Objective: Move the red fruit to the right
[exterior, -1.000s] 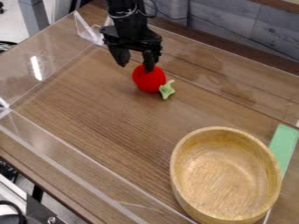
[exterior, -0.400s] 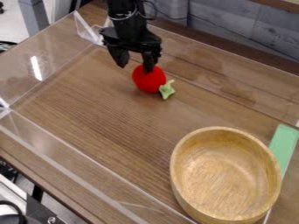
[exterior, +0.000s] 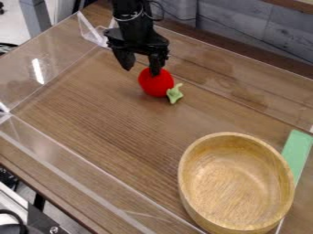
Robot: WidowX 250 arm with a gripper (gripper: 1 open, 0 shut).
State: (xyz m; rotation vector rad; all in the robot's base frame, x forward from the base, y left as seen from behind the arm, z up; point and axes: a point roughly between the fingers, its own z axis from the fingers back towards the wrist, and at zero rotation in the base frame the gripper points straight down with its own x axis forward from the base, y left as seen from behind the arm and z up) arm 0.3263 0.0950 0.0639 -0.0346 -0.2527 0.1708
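The red fruit (exterior: 153, 82) lies on the wooden table top, a small bright red ball with a pale green leafy piece (exterior: 177, 93) sticking out at its right. My black gripper (exterior: 141, 62) hangs just above and slightly left of it, pointing down. Its jaws stand open, one fingertip (exterior: 126, 62) left of the fruit's top and the other right at the fruit's upper edge. Nothing is held between them.
A large wooden bowl (exterior: 235, 182) stands at the front right. A green flat piece (exterior: 297, 151) lies at the right edge. Low clear plastic walls (exterior: 49, 69) run around the table top.
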